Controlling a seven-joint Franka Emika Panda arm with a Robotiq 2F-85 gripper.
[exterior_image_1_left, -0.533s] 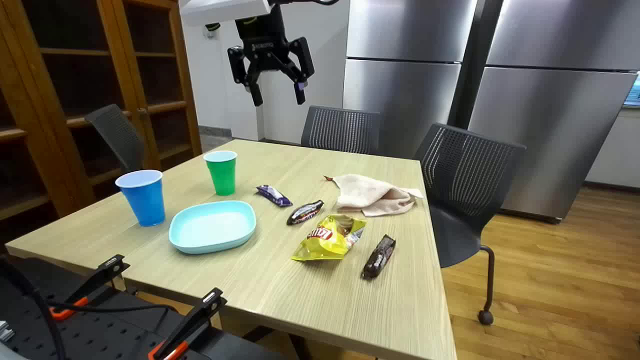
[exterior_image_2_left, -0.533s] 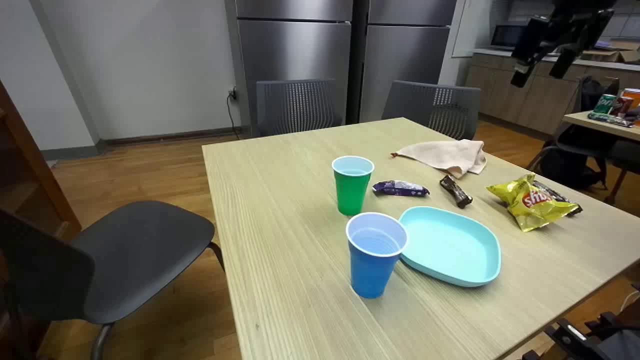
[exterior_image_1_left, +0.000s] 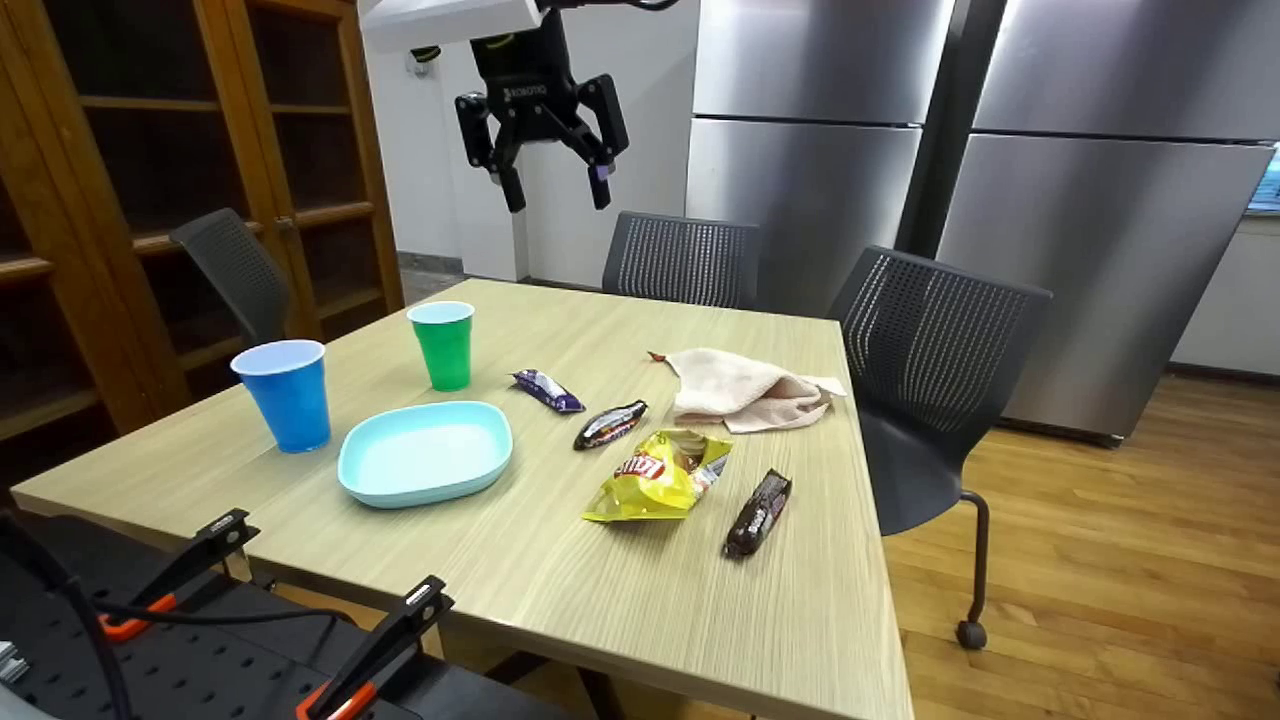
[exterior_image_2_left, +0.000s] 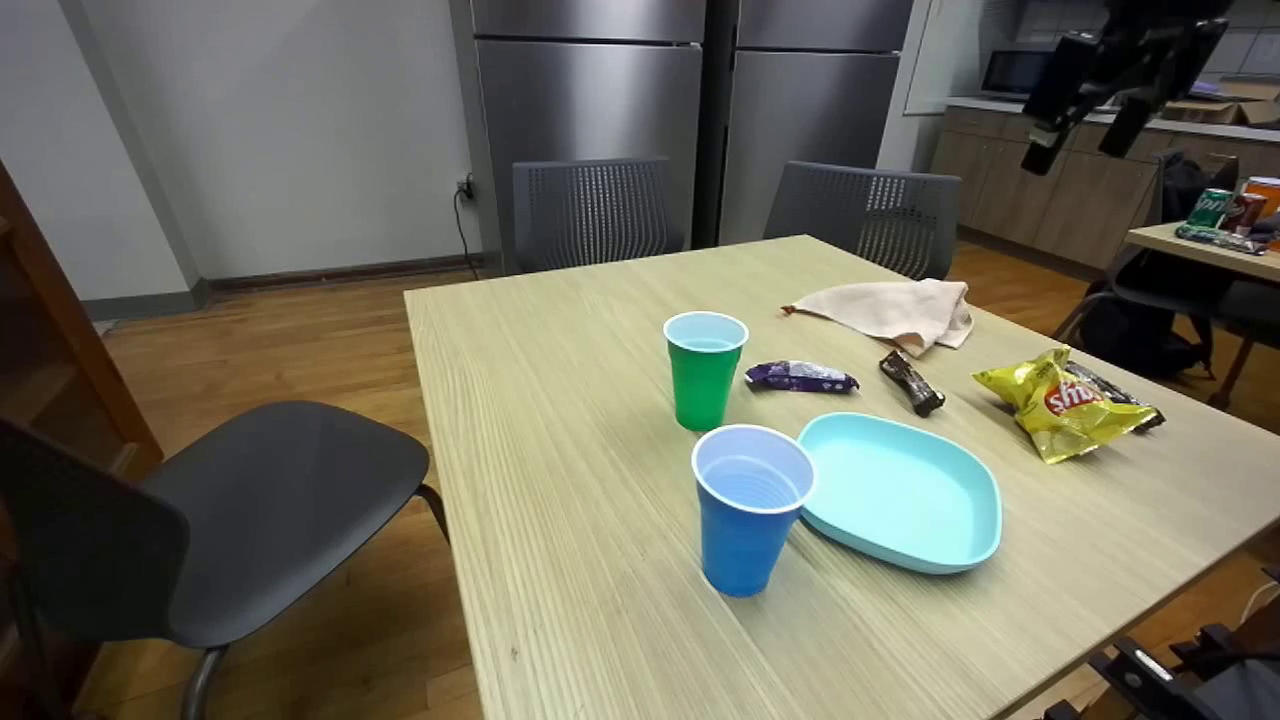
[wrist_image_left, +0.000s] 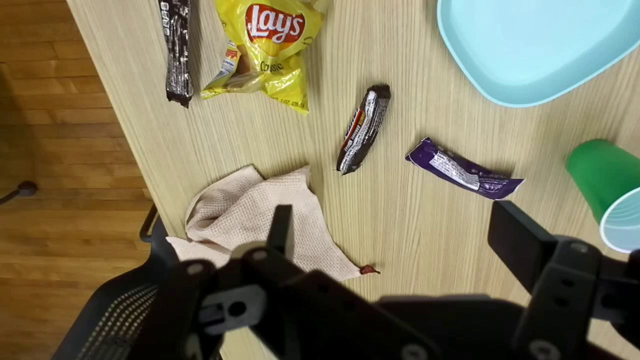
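Compared with half a second earlier, nothing has visibly shifted in both exterior views: the end effector (exterior_image_1_left: 557, 193) hangs well above the surface (exterior_image_1_left: 640, 590), spread wide with nothing in its grasp. Nearest its fingertips in the wrist view lie a pale pink cloth (wrist_image_left: 250, 212), loosely folded, a dark red piece (wrist_image_left: 369, 269) at one corner, and a slightly curved purple-wrapped bar (wrist_image_left: 462, 171), white-labelled, near the upright green cup (exterior_image_1_left: 446, 352).

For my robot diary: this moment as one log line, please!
black two-fingered pincer: open, holding nothing | below: pale wood-grained table | on it: crumpled beige cloth, slim purple-wrapped bar
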